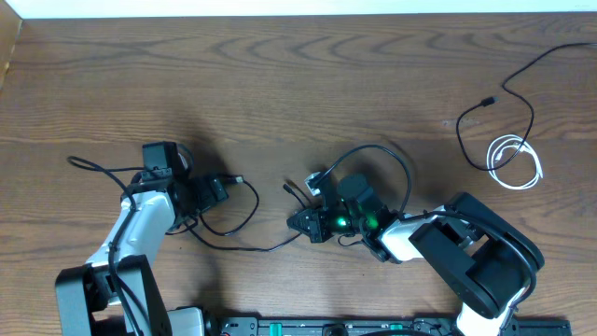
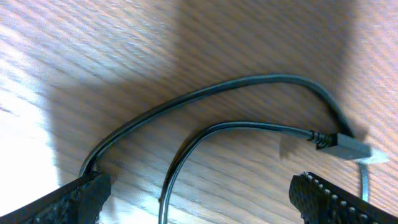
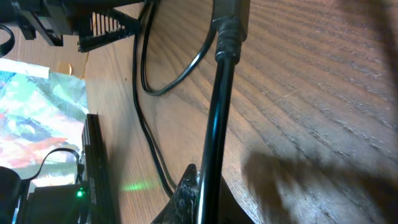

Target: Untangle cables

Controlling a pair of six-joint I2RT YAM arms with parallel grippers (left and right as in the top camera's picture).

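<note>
While the right hand point(image 1: 304, 224) is clenched on the lone black cable point(image 1: 254, 245) and the left hand point(image 1: 222, 185) hangs released just left of it, the 2nd black cable point(image 1: 522, 93) & white cable point(image 1: 515, 161) way off right look crossed, so prob partway imo.

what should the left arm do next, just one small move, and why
Probably ease the left gripper down and close on the black cable near its plug: its jaws stand open astride that cable, holding nothing, while the right gripper is shut, apparently on the same cable further along.
</note>
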